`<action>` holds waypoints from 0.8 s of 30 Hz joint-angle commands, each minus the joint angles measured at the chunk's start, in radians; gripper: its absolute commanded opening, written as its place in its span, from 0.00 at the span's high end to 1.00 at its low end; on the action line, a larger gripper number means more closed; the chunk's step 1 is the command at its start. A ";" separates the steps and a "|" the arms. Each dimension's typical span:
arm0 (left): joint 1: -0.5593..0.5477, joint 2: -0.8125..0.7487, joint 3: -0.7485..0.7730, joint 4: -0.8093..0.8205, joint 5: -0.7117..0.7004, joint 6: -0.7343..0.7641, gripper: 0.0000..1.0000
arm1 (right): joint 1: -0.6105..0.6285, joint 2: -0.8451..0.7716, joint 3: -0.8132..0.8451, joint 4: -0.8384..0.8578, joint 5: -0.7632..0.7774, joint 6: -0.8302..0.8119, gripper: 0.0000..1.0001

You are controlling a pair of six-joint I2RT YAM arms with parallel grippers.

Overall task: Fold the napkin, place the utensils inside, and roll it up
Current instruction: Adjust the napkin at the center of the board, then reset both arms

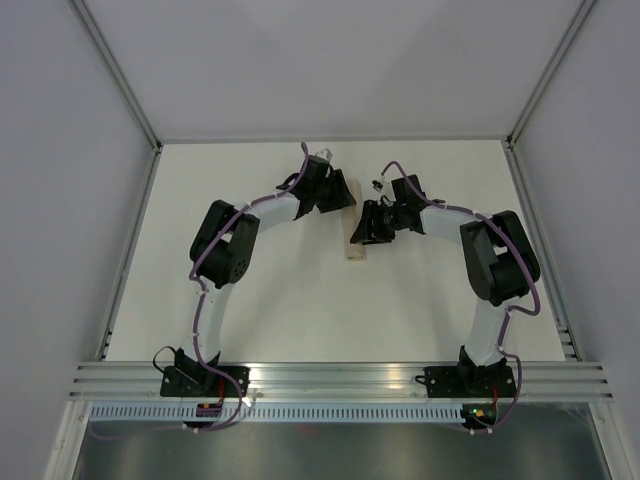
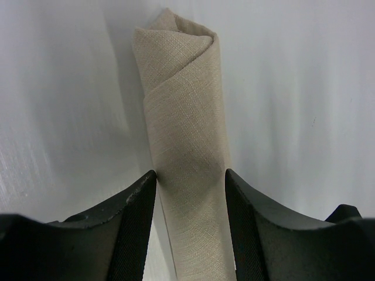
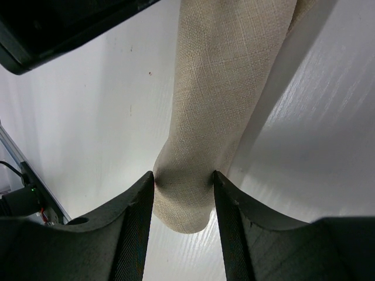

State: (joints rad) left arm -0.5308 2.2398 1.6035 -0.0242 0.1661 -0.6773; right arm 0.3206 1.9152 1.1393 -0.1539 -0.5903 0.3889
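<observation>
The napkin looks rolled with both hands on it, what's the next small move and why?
Probably open the left hand and right hand and lift clear: the napkin already lies as a tight roll on the table, with both hands pinching it.

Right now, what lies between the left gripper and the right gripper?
The napkin, rolled up, lies between the left gripper and the right gripper in the top view. Each wrist view shows it pinched between that gripper's fingers.
</observation>
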 commanded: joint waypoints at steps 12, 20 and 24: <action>0.021 -0.284 -0.027 -0.085 -0.051 0.091 0.35 | -0.064 -0.195 0.178 -0.177 -0.051 -0.125 0.02; 0.034 -0.785 -0.419 -0.123 -0.114 0.166 0.11 | -0.334 -0.406 0.182 -0.214 0.029 -0.281 0.02; 0.032 -0.980 -0.629 -0.120 -0.079 0.177 0.00 | -0.459 -0.513 0.082 -0.188 0.070 -0.355 0.02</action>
State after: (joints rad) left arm -0.4934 1.3273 1.1091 -0.1020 0.0761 -0.5522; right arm -0.1047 1.4586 1.2804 -0.3218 -0.5629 0.1226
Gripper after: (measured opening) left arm 0.987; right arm 0.979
